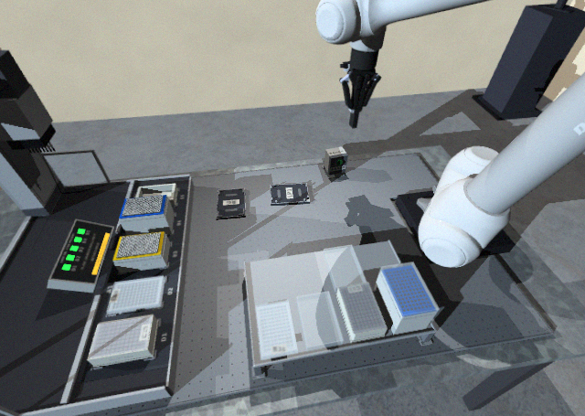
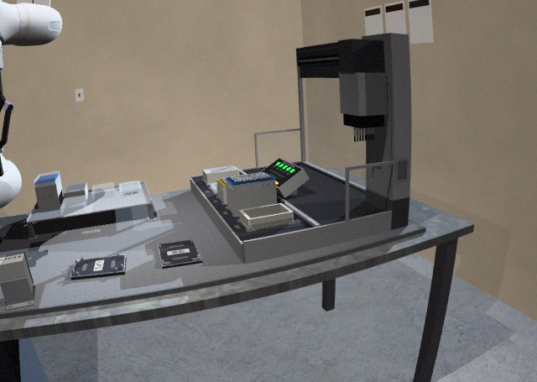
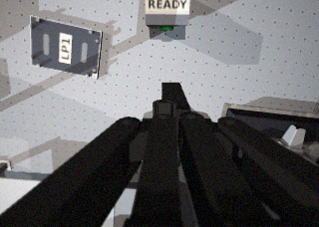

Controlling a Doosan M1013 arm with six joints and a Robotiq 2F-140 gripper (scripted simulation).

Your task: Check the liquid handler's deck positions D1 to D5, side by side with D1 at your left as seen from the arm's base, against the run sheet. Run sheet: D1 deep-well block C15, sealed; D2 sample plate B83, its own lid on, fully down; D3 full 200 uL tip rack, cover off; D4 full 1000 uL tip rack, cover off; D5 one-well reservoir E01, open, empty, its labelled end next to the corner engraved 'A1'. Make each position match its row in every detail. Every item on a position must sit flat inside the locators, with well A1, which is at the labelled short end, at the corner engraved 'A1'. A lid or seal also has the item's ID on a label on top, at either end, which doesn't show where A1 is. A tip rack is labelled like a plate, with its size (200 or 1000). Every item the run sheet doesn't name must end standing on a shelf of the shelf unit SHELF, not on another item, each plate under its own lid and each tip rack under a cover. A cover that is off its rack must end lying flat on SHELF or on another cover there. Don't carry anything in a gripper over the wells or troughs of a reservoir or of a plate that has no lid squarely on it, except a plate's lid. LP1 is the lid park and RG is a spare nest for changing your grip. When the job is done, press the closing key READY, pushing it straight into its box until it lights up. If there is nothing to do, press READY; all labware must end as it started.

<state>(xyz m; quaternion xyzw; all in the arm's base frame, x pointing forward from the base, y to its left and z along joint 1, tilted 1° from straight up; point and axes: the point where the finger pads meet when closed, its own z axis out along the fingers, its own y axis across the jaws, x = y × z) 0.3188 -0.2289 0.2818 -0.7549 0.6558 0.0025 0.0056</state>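
While empty claw [image 1: 353,119] hangs closed, one READY key [image 1: 335,160], five green lamps [image 1: 74,249]

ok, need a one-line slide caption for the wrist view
Shut, empty claw hangs above the table, pointed toward the READY key box, with lid park LP1 alongside.

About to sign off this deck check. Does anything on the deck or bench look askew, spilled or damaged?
Nothing stands out. The five items in the dark deck tray sit squarely in a row, the small grey READY box stands upright, and the black end effector, shut on nothing, hangs above it. Labels READY and LP1 are large enough to read.
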